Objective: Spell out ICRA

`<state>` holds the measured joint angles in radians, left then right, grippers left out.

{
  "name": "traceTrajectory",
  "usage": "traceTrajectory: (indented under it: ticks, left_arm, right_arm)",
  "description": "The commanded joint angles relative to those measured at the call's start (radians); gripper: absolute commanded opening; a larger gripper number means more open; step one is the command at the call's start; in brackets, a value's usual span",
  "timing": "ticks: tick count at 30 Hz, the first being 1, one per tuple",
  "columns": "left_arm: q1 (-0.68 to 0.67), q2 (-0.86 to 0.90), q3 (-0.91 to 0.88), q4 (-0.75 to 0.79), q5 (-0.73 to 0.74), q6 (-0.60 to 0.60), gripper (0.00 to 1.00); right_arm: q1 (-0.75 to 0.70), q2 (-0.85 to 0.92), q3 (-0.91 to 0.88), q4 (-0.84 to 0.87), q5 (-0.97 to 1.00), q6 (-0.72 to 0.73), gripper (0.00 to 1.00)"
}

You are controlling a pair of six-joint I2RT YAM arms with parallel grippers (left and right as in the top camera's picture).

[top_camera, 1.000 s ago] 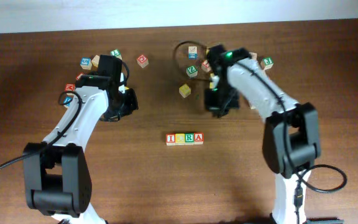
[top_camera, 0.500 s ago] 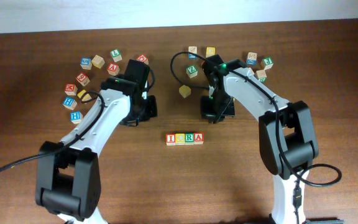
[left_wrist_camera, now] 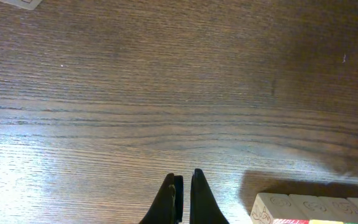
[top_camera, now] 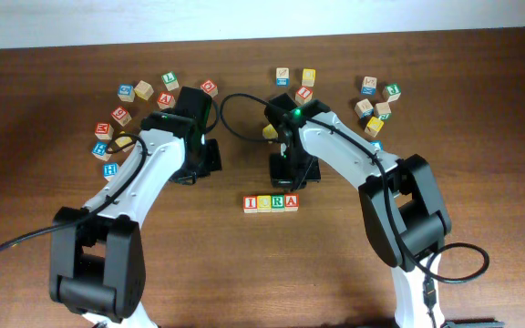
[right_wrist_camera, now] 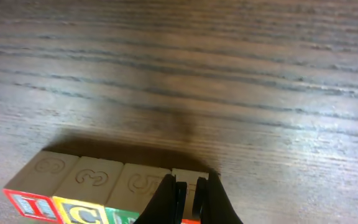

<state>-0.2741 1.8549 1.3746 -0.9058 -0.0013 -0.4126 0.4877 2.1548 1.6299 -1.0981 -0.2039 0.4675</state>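
Note:
Four pale-wood cubes stand side by side in a row near the table's middle: I, C, R, A. The right wrist view shows I, C and R from above and behind, with A partly hidden by my fingers. My right gripper hovers over the A cube, shut and holding nothing. It sits just behind the row. My left gripper is shut and empty over bare wood, left of the row's I end.
Loose alphabet cubes lie in clusters at the back left, back middle and back right. A yellow cube sits beside the right arm. The right arm's cable loops over the table.
Both arms have swung inward. The left gripper moved right and the right gripper moved left and forward, closing on the row. The four cubes stayed put.

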Motion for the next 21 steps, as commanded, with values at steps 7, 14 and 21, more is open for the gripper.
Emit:
traceTrajectory:
  ticks: [7,14,21]
  left_arm:
    - [0.005,-0.022,-0.002,-0.003,-0.014,-0.014,0.0]
    - [0.005,-0.022,-0.002,-0.003,-0.014,-0.014,0.0]
    - [0.004,-0.022,-0.002,-0.004,0.001,-0.013,0.0]
  right_arm:
    - [0.003,-0.003,-0.011,-0.034,0.005,0.005,0.04]
    - [0.003,-0.003,-0.011,-0.024,0.001,0.005,0.04]
    - [-0.097,-0.003,0.08,-0.096,0.005,0.003,0.04]
